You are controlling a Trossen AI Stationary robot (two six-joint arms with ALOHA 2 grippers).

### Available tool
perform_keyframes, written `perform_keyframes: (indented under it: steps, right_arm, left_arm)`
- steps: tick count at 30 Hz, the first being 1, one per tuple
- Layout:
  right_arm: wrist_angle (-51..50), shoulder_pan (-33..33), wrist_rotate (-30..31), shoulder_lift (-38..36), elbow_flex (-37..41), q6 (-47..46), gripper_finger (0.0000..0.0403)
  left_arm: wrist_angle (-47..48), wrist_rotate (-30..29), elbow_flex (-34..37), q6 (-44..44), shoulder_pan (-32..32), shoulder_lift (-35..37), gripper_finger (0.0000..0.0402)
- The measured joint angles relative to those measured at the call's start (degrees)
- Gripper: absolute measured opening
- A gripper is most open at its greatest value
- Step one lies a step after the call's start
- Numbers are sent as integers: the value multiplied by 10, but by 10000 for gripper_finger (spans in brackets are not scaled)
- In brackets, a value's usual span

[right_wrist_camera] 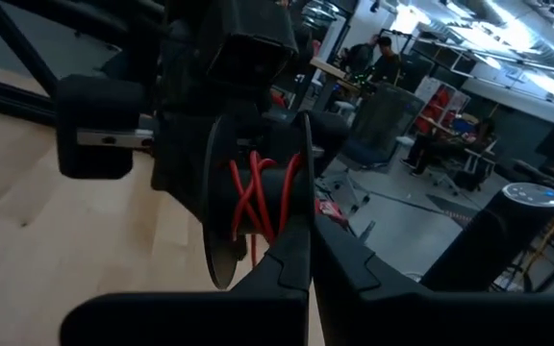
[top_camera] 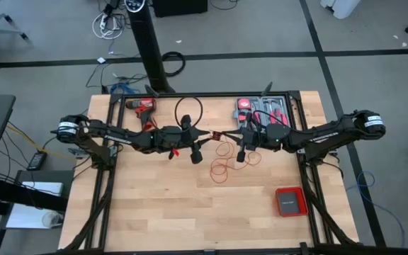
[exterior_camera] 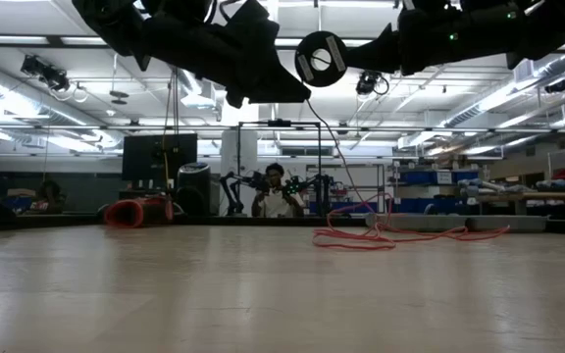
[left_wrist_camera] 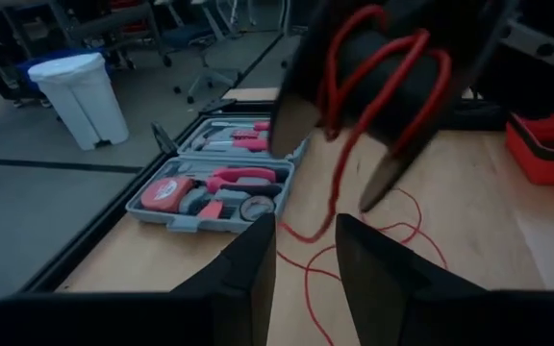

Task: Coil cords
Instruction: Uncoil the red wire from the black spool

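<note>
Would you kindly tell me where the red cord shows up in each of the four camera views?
High view: the red cord lies in loose loops mid-table, below the two grippers.
Low view: it sprawls on the table right of centre.
Left wrist view: it is wound on a dark spool, trailing to the table.
Right wrist view: red turns sit on that spool.
Shared landmark: the spool.

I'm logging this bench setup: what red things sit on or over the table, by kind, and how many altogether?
Red cord, partly wound on a spool: 1
Red-and-black power drill: 1
Flat red square box: 1
Open tool case with red-handled tools: 1
Total: 4
</note>
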State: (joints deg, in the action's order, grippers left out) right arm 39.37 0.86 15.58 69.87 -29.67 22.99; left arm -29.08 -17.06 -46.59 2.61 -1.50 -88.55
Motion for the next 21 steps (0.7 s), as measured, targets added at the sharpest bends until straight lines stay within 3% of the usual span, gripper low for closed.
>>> perform_keyframes:
  steps: [4, 10, 21]
  right_arm:
    - [0, 0, -7, 0, 0, -8, 0]
    - [-1, 0, -23, 0, 0, -19, 0]
    - [-56, -2, 13, -12, 0, 12, 0]
  left_arm:
    - [-8, -2, 0, 3, 0, 0, 103]
    - [-6, -3, 0, 18, 0, 0, 11]
    - [65, -19, 0, 33, 0, 39, 1]
